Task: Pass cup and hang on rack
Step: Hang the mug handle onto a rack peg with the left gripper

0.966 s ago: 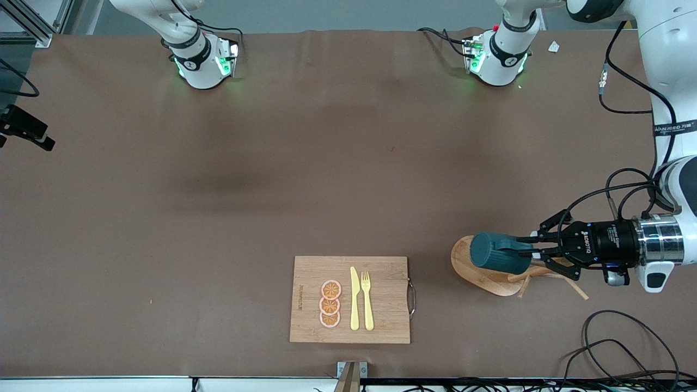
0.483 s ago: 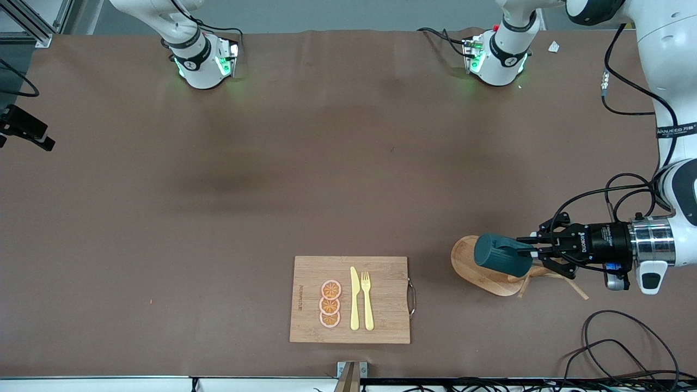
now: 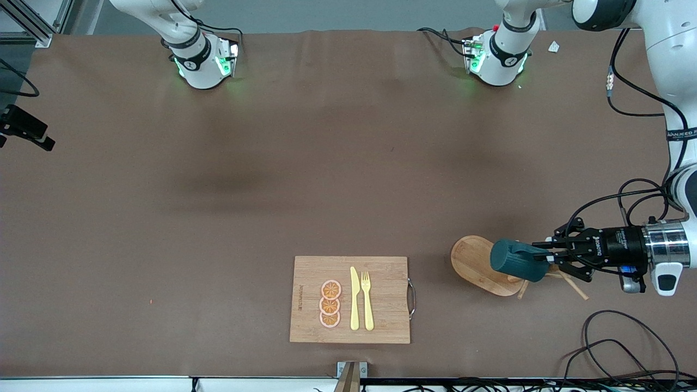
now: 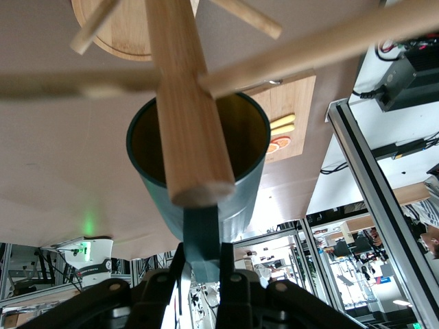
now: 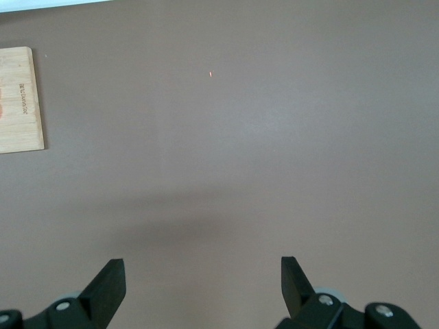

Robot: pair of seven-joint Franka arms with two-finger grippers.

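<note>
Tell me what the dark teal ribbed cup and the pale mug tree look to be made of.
Dark teal ribbed cup: probably glazed ceramic or plastic; smooth, slightly glossy wall with an olive-yellow inside; the look leaves it open. Pale mug tree: unpainted light wood, matte, with fine grain along its post and round pegs.

I see a brown table covering (image 3: 305, 163) with a slight crease toward the bases. Aluminium frame rail (image 3: 32, 22) at 1 corner. Black cables (image 3: 615, 348) loop at the near edge. Lighting even.
</note>
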